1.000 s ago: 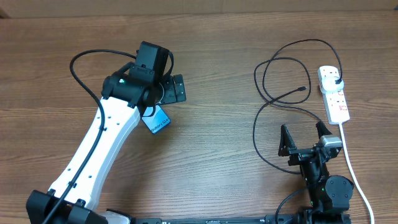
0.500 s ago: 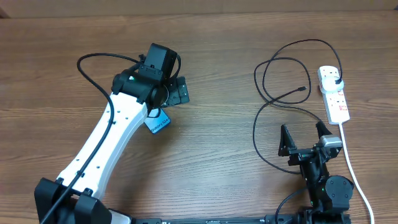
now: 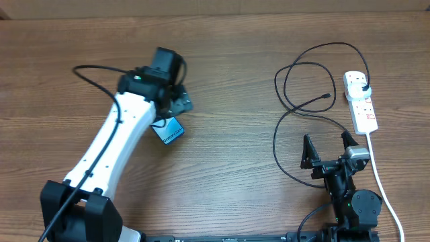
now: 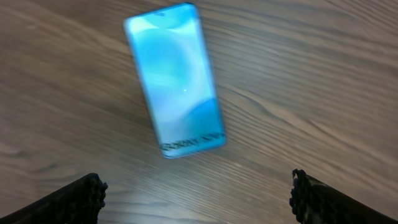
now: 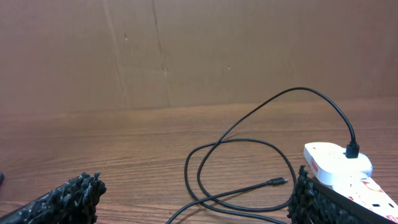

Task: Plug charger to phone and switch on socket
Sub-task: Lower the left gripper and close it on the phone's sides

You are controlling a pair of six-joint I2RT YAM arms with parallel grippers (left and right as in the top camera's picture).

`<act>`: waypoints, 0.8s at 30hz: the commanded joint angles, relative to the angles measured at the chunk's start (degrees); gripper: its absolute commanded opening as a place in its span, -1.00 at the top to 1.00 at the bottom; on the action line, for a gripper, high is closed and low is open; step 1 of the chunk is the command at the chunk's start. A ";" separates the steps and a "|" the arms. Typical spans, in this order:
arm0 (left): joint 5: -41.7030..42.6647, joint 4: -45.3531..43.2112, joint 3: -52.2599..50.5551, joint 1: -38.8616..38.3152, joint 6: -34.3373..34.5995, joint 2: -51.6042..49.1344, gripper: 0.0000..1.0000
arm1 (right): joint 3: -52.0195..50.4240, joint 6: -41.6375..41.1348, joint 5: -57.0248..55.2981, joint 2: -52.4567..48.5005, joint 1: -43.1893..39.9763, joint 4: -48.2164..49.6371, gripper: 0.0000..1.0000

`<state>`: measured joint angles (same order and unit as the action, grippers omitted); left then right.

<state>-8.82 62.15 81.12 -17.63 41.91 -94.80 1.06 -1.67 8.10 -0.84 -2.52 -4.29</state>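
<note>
The phone (image 3: 173,130) lies flat on the wooden table left of centre, its light-blue screen lit; it fills the upper middle of the left wrist view (image 4: 177,81). My left gripper (image 3: 181,101) hovers above its far end, open and empty (image 4: 196,199). The black charger cable (image 3: 287,101) loops on the right, its connector tip (image 3: 328,96) loose on the table and its plug (image 3: 363,87) sitting in the white socket strip (image 3: 363,111). My right gripper (image 3: 329,149) is open and empty near the front edge, facing the cable (image 5: 217,155), tip (image 5: 280,182) and socket (image 5: 336,163).
The socket's thick white cord (image 3: 383,188) runs toward the front right edge, beside the right arm's base. A brown cardboard wall (image 5: 186,50) stands at the table's far edge. Bare wood lies between the phone and the cable loops.
My left arm has swung its wrist slightly left and turned over the phone. The phone, cable, socket and right arm have not moved.
</note>
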 commanded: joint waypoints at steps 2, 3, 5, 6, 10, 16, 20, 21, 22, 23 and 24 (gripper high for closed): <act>4.15 0.37 1.20 6.49 0.48 -0.35 -1.00 | -0.61 0.20 -0.50 0.68 0.04 0.22 -1.00; 4.39 0.39 1.20 6.82 0.48 -0.35 -1.00 | -0.61 0.20 -0.50 0.68 0.04 0.22 -1.00; 4.15 0.31 1.20 7.13 0.48 -0.35 -0.99 | -0.61 0.20 -0.50 0.68 0.04 0.22 -1.00; 3.93 0.15 1.20 7.10 0.50 -0.35 -0.99 | -0.61 0.20 -0.50 0.68 0.04 0.22 -1.00; 3.93 -0.04 0.94 7.13 1.29 -0.35 -0.99 | -0.61 0.22 -0.50 0.68 0.04 0.22 -1.00; 3.43 -3.08 -1.99 7.15 1.84 -0.37 -0.99 | -0.61 0.20 -0.50 0.68 0.04 0.22 -1.00; 0.92 -5.55 -5.40 7.19 3.37 -0.37 -0.99 | -0.61 0.22 -0.50 0.68 0.04 0.22 -1.00; 0.92 -6.36 -6.01 7.19 3.37 -0.37 -0.99 | -0.61 0.22 -0.50 0.68 0.04 0.22 -1.00; 0.94 -7.10 -6.47 7.19 3.37 -0.39 -0.99 | -0.61 0.22 -0.50 0.68 0.04 0.22 -1.00; 0.92 -7.76 -6.88 7.19 3.37 -0.39 -0.99 | -0.61 0.22 -0.50 0.68 0.04 0.22 -1.00; 0.92 -8.28 -7.23 7.19 3.34 -0.39 -0.99 | -0.61 0.22 -0.50 0.68 0.04 0.22 -1.00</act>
<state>-6.39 55.05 75.07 -10.39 43.86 -94.85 1.06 -1.67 8.10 -0.84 -2.52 -4.32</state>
